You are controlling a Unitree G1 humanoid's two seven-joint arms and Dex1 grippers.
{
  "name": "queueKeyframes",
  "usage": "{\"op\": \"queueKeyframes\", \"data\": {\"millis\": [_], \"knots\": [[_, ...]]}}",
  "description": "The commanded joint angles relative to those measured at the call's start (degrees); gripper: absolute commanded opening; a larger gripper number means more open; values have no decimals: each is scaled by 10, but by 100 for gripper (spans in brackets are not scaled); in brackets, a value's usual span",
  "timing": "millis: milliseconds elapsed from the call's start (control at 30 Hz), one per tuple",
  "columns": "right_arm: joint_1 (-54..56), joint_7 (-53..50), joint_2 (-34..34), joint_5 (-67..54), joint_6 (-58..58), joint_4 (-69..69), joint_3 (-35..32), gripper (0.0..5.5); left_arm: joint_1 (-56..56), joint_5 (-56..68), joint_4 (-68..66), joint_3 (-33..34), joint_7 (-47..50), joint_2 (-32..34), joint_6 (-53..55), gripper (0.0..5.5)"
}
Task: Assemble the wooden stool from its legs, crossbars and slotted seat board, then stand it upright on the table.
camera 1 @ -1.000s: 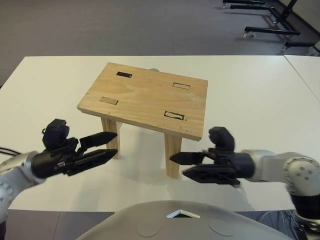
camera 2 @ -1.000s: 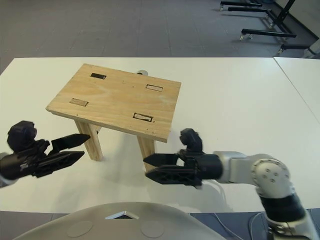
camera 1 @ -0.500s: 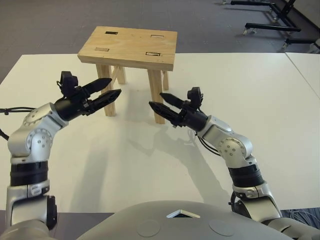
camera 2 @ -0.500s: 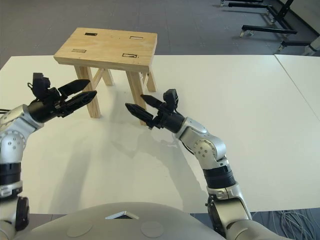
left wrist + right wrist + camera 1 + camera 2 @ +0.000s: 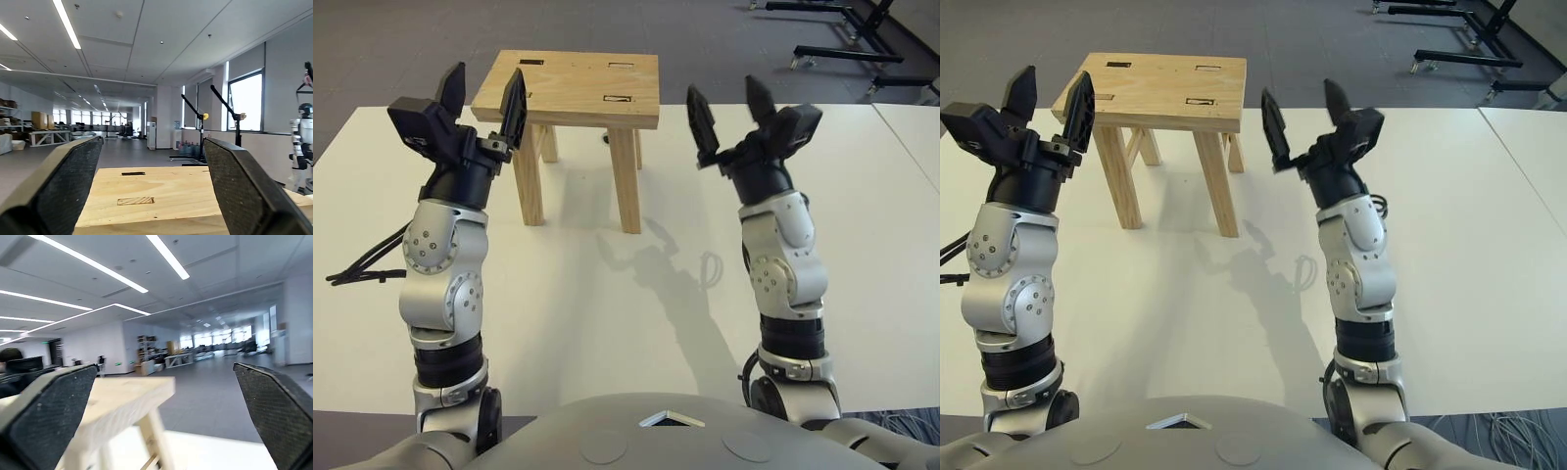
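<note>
stretching wide beneath both raised arms, the white table [image 5: 862, 255] carries the stool [image 5: 573, 83], which stands upright on four legs toward the far edge, left of centre. its seat board is level on top, and crossbars [image 5: 1146, 147] show between the legs beneath it. the left gripper [image 5: 487, 73] is held up near the stool's front left corner, fingers pointing upward and spread wide apart with nothing between them; from its wrist camera the seat board lies just beyond the two dark padded fingers [image 5: 63, 191]. the right gripper [image 5: 722, 90] is held up to the right of the stool, apart from it, its fingers likewise spread wide and empty. neither gripper touches the wood. a black cable [image 5: 357, 269] loops over the table's left edge beside the left arm. four small rectangular slots [image 5: 617, 99] mark the seat's top, two near the front edge and two near the back.
</note>
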State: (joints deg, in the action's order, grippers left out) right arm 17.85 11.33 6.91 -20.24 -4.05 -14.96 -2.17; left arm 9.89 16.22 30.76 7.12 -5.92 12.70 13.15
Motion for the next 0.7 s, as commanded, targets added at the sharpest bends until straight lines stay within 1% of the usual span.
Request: {"op": "queueKeyframes", "data": {"millis": [33,333,700], "knots": [[30,-11,-8,47,36,24,11,509,30,-53,-30,-12,15,1,-25,372],[54,5,-40,68,71,87,34,509,24,-93,-44,-5,26,-4,-49,372],[71,19,-41,77,90,110,36,509,30,-101,-59,6,28,-14,-62,372]]}}
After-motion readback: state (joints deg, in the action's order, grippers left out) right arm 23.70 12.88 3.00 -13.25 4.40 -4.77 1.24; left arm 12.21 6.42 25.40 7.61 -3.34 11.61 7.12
